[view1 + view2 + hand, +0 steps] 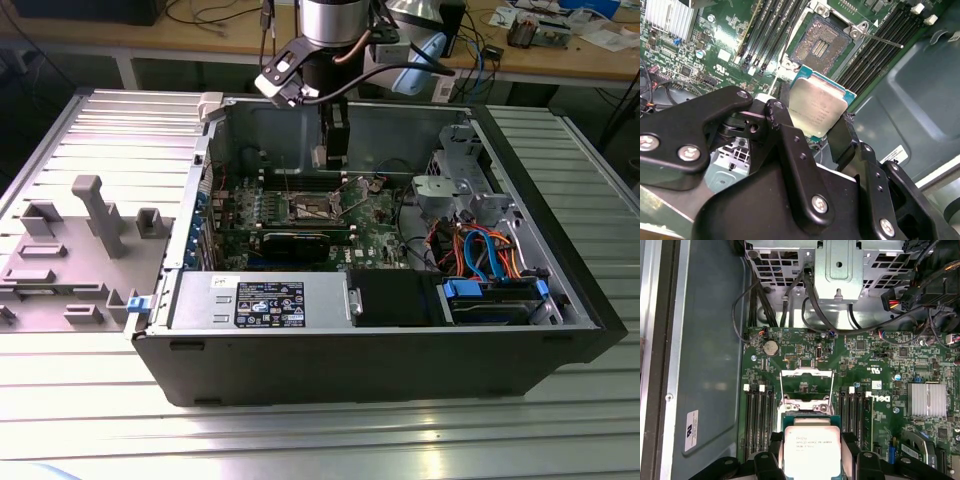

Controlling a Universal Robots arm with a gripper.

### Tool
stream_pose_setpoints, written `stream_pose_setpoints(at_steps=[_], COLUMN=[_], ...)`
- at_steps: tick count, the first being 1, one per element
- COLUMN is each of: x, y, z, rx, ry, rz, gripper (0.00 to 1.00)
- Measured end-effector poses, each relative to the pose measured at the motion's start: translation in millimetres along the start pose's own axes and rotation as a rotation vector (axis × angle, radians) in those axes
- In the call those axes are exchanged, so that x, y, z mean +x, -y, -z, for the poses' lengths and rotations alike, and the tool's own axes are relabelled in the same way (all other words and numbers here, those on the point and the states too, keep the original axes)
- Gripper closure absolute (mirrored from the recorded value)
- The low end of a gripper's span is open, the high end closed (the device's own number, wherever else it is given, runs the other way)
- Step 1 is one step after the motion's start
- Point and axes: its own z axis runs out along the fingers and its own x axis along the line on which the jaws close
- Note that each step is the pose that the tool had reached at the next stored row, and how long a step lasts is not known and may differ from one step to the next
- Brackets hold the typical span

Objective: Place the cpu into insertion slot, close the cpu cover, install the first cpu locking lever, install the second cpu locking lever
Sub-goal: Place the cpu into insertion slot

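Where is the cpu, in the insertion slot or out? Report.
Out. The hand holds the cpu by its edges; the insertion slot lies bare, contacts showing.

Silver-grey cpu (817,107) — green board (860,360)

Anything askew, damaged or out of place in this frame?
Nothing stands out. The gripper holds the cpu by two opposite edges near the insertion slot, which is empty, with the cpu cover swung open.
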Motion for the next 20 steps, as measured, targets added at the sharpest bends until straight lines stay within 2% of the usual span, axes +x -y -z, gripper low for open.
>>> stream_pose_setpoints(at_steps=[12, 15, 18, 20], x=[0.0, -0.1, -0.3, -0.3], y=[0.1, 0.6, 1.6, 1.7], z=[-1.8, -7.0, -15.5, -16.1], rx=[-0.0001, -0.0001, 0.0000, 0.0001], ry=[-0.0002, -0.0002, -0.0001, 0.0002], rz=[0.000, 0.000, 0.000, 0.000], gripper=[0.46, 0.46, 0.46, 0.46])
